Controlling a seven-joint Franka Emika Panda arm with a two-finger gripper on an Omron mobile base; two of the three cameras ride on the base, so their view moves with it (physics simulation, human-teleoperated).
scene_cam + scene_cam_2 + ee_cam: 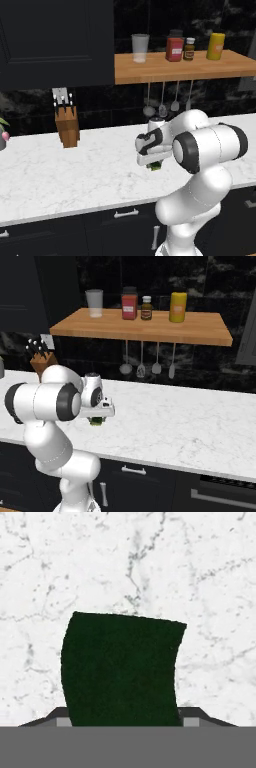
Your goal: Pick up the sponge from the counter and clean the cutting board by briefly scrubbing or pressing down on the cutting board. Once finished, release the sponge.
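The sponge lies on the white marble counter, its dark green top facing the hand camera. My gripper is straight above it, pointing down, and its two dark fingertips press against the sponge's opposite sides. From the base, the gripper sits low over the counter around the middle of its depth, with a bit of green sponge showing under the hand. The right base view shows the same sponge beneath the gripper. The cutting board is out of view.
A wooden knife block stands at the back left of the counter. The wooden wall shelf above carries a glass, jars and a yellow bottle, and ladles hang under it. A plant sits at the far left edge.
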